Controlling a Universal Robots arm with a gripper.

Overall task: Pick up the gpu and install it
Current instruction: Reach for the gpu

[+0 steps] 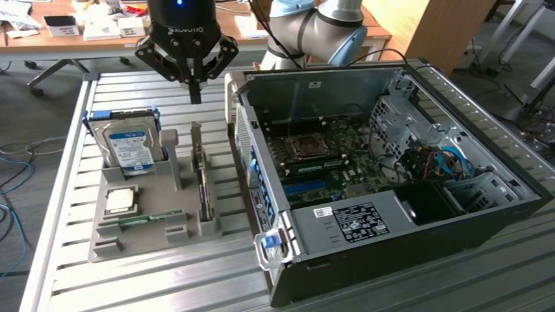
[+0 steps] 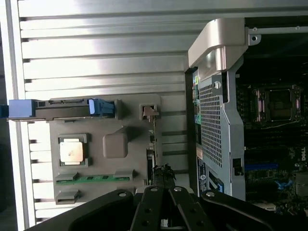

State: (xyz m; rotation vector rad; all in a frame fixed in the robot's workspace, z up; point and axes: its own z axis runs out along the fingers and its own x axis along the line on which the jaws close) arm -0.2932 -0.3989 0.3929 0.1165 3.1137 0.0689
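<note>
We see the gripper [image 1: 195, 96] hanging above the tray [image 1: 130, 244], its fingers pressed together on nothing. The gpu [image 1: 202, 182] stands on edge in a tray slot below the fingertips, beside the open case [image 1: 451, 240].

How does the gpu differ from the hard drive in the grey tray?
In the exterior view, the hard drive shows a broad silver face with a blue label; the gpu shows a thin dark edge. The hard drive stands at the tray's far end; the gpu stands along its side next to the case. Both stand on edge.
</note>
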